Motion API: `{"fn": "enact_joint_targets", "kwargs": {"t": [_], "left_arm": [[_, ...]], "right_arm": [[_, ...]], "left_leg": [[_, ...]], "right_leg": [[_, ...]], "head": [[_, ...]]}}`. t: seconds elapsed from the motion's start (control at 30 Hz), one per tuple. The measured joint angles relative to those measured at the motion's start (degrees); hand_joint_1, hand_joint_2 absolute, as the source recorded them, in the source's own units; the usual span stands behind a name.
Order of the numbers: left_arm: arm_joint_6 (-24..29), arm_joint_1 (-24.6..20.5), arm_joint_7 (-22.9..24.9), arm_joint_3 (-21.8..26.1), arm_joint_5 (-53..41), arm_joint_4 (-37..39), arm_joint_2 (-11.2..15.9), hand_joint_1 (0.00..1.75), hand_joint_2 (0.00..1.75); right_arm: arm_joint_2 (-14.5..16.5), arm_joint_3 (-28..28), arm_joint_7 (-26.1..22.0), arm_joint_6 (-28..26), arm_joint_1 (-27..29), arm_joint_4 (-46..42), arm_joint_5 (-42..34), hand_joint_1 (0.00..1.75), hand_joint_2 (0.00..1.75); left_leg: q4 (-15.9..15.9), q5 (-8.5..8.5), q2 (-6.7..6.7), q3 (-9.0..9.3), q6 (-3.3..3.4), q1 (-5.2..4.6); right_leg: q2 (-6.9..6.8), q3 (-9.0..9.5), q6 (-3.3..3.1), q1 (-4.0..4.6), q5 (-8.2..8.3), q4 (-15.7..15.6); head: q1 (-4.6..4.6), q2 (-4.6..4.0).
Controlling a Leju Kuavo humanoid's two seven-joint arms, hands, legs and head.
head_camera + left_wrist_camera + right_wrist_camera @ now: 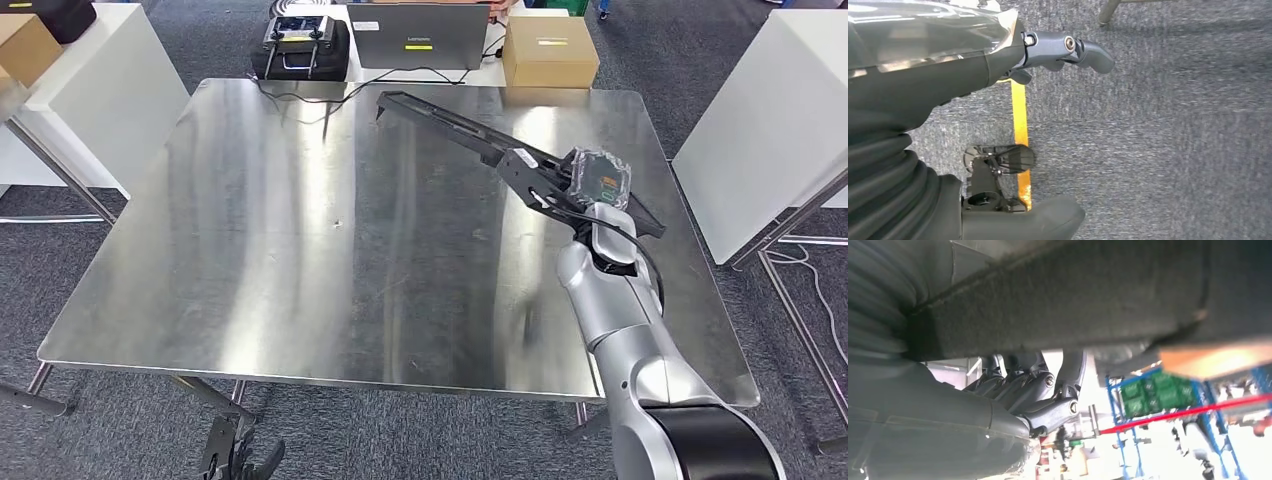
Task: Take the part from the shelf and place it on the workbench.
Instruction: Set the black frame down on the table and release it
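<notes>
Fingers of the right hand curl up around the part, clasping it; the right wrist view shows them dark and bunched against its flat underside. Part is a long black bar, running in the head view from centre-top down to the right-middle of the frame, over the right half of the workbench. Held near its lower-right end, so most of its length sticks out toward the far edge. Judgement: grip at one end leaves the bar free to be lowered flat on the steel. Cannot tell whether the far tip touches the surface or hangs just above it.

Left hand hangs beside the body over grey carpet and a yellow floor line; fingers apart, loosely bent, holding nothing. It has no share in the carry.

Upper part of the head view, beyond the workbench: a laptop, a cardboard box, a black case. All well apart from the part.

Task appears late: part over the bench, release not yet made.
</notes>
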Motion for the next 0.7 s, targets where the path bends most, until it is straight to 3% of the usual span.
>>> {"fn": "enact_joint_targets", "kwargs": {"t": [0.07,0.13,0.2,0.27,0.3,0.37,0.43,0.47,0.57,0.7], "left_arm": [[-0.1,0.0,0.0,0.3,0.9,0.0,0.0,0.0,1.75],[-0.3,0.0,-0.1,0.8,1.6,-0.1,0.0,0.0,1.75],[-0.5,0.0,-0.2,1.2,1.9,-0.1,0.1,0.0,1.75],[-0.7,0.1,-0.2,1.5,2.0,-0.1,0.1,0.0,1.75],[-0.7,0.2,-0.2,1.6,2.0,-0.1,0.1,0.0,1.75],[-0.8,0.3,-0.2,1.7,2.0,-0.1,0.1,0.0,1.75],[-0.8,0.3,-0.2,1.8,2.0,-0.1,0.1,0.0,1.75],[-0.8,0.3,-0.3,1.9,2.0,-0.1,0.1,0.0,1.75],[-0.8,0.5,-0.3,2.0,2.0,-0.1,0.2,0.0,1.75],[-0.7,0.5,-0.3,2.1,2.0,-0.1,0.3,0.0,1.75]], "right_arm": [[0.8,0.3,0.5,0.3,-0.5,2.3,0.9,1.75,1.75],[1.6,0.5,1.0,0.4,-0.8,4.2,1.6,1.75,1.75],[2.1,0.6,1.2,0.4,-0.9,5.8,1.8,1.75,1.75],[2.3,0.7,1.4,0.5,-0.9,7.2,1.9,1.75,1.75],[2.4,0.8,1.5,0.5,-0.9,7.6,2.0,1.75,1.75],[2.5,0.8,1.6,0.5,-1.0,8.2,2.1,1.75,1.75],[2.6,0.9,1.6,0.5,-1.3,8.7,2.1,1.75,1.75],[2.8,0.9,1.5,0.5,-1.4,8.9,2.1,1.75,1.75],[3.1,1.0,1.5,0.5,-1.5,9.4,2.1,1.75,1.75],[3.3,1.1,1.5,0.5,-1.7,10.0,2.1,1.75,1.75]], "left_leg": [[-0.2,0.32,-0.23,0.46,0.95,-0.14],[-0.6,0.46,-0.29,0.9,1.85,-0.15],[-0.7,0.29,-0.41,0.99,2.48,-0.32],[-0.6,0.11,-0.79,1.05,2.76,-0.62],[-0.6,0.03,-1.03,1.11,2.83,-0.77],[-0.3,-0.27,-1.42,1.3,2.81,-0.99],[0.1,-0.74,-1.61,1.3,2.52,-1.38],[0.4,-0.99,-1.63,1.24,2.59,-1.56],[0.6,-1.32,-1.55,1.19,3.08,-1.62],[0.4,-1.28,-1.3,1.35,3.06,-1.51]], "right_leg": [[-0.11,-0.04,0.75,0.21,-0.5,0.2],[-0.15,-1.74,0.77,0.28,-2.28,3.7],[-0.11,-6.04,0.22,0.29,-5.26,11.6],[-0.09,-9.67,0.28,0.45,-6.52,17.4],[-0.08,-9.96,0.54,0.56,-5.75,17.1],[-0.09,-7.35,1.02,0.77,-2.0,10.1],[-0.03,-4.21,0.77,0.97,1.23,2.9],[-0.01,-3.48,0.52,0.91,1.92,1.3],[0.11,-3.25,0.22,0.82,2.16,0.9],[0.39,-3.27,0.19,1.01,2.15,0.9]], "head": [[0.06,0.0],[0.13,0.0],[0.21,0.0],[0.26,0.0],[0.29,0.0],[0.33,0.0],[0.37,0.0],[0.34,0.0],[0.31,0.01],[0.3,0.0]]}}
